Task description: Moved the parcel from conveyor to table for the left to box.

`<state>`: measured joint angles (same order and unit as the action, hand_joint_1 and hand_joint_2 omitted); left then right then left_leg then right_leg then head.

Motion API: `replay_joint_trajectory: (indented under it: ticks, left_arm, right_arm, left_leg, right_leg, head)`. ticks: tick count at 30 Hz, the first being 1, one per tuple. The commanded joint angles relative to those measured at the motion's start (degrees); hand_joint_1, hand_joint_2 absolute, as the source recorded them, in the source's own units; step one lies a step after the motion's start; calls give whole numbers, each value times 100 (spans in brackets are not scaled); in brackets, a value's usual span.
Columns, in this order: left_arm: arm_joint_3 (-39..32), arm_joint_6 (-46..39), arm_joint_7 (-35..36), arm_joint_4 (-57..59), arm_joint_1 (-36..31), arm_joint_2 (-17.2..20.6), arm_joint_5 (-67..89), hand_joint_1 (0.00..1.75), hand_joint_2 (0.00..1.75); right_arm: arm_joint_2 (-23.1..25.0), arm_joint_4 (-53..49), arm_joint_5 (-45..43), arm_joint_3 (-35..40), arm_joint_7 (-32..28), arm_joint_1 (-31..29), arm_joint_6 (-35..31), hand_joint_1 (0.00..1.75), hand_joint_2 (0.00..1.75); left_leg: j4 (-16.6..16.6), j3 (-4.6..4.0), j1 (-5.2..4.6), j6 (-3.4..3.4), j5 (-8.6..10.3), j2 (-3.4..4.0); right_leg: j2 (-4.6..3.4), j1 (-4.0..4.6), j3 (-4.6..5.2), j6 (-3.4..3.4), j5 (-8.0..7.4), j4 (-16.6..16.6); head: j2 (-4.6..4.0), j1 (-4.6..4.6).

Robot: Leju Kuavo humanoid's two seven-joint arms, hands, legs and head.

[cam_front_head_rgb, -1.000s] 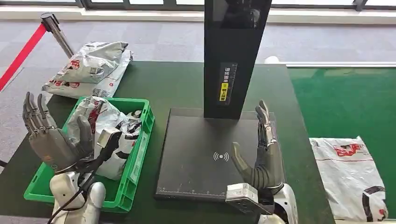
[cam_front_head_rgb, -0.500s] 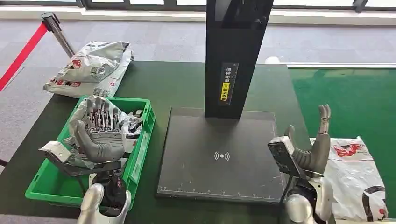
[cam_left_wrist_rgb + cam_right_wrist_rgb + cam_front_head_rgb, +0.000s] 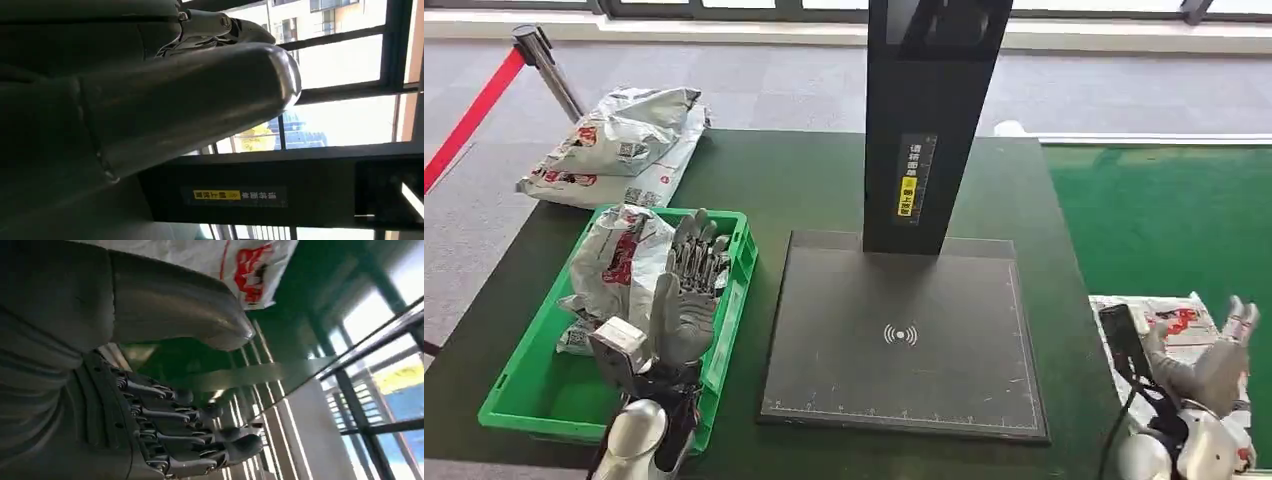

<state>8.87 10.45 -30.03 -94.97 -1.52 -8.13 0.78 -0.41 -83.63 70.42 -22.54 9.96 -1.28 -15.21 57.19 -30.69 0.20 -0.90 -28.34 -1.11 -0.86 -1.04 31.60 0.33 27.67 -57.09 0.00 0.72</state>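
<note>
Dark green table (image 3: 824, 190), largest thing in view and the landmark for all else. To its right, level with its near right corner, the green conveyor (image 3: 1164, 220), carrying a white parcel (image 3: 1169, 315) with red print; seen close in the right wrist view (image 3: 200, 260) too. On the middle of the table, a black scanner stand (image 3: 902, 330) with an upright column. On the table's near left part, a green box (image 3: 724, 320) holding at least 2 grey parcels (image 3: 614, 262); past the table's far left corner, 2 more bags (image 3: 614, 145).

Right hand (image 3: 1214, 365) off the table's near right corner, above the conveyor parcel, fingers apart, nothing held; touching or just clear of the bag, cannot tell. Left hand (image 3: 686, 300) raised over the box, fingers straight and spread, holding nothing.

Likely step: reach for the conveyor parcel, not yet gripped. Next move calls for lowering onto the bag, closing on its slack film firmly, then lifting across to the table's near right part, clear of the stand.
</note>
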Motion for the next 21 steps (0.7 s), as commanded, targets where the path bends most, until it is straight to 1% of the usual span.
replay_joint_trajectory:
  ticks: [1, 3, 5, 6, 12, 17, 20, 21]
  left_arm:
    - [162, -28, 53, 653, -613, 186, 206, 0, 0]
    - [146, -32, 105, 693, -649, 149, 248, 0, 0]
    - [169, -61, 107, 684, -568, 167, 325, 0, 0]
    - [172, -70, 95, 679, -539, 170, 340, 0, 0]
    - [167, -69, 71, 670, -505, 171, 352, 0, 0]
    - [194, -199, -7, 586, -322, 188, 559, 0, 0]
    - [144, -238, 9, 489, -272, 174, 624, 0, 0]
    - [127, -277, 50, 462, -266, 176, 661, 0, 0]
  right_arm:
    - [-487, 1819, 357, -1913, 391, -67, 708, 0, 175]
    - [-547, 2264, 614, -2124, 553, -102, 959, 0, 175]
    - [-531, 2488, 739, -2200, 575, -103, 1087, 0, 175]
    - [-511, 2497, 760, -2209, 574, -99, 1083, 0, 175]
    - [-450, 2401, 831, -2244, 580, -124, 1104, 0, 175]
    - [-303, 2312, 1127, -2396, 596, -40, 1432, 0, 175]
    - [-310, 2489, 1245, -2282, 419, -213, 1439, 0, 175]
    - [-320, 2506, 1276, -2146, 319, -238, 1162, 0, 175]
  left_leg:
    - [-5, -3, 10, 3, 14, -35]
    - [0, -8, 8, 4, 14, -37]
    - [-3, -6, 12, 4, 13, -30]
    - [0, -1, 6, 4, 4, -13]
    - [1, -5, 5, 7, 5, -3]
    - [-4, -4, 8, 8, 8, 0]
    - [-4, -2, 6, 8, 5, 10]
    - [-1, -3, 2, 8, 2, 10]
  right_leg:
    - [50, 12, -20, -2, -7, 22]
    - [51, 9, -18, -1, -6, 19]
    - [47, 15, -22, -2, -9, 26]
    - [23, 10, -14, 0, -4, 15]
    - [18, 10, -4, -2, -7, 12]
    - [19, 14, -7, -3, -11, 18]
    - [8, 11, -6, -2, -11, 17]
    - [3, 5, -4, -1, -6, 8]
  head:
    - [0, -2]
    - [0, -2]
    - [0, -2]
    - [0, -2]
    - [0, -2]
    - [0, -2]
    - [0, -2]
    - [0, -2]
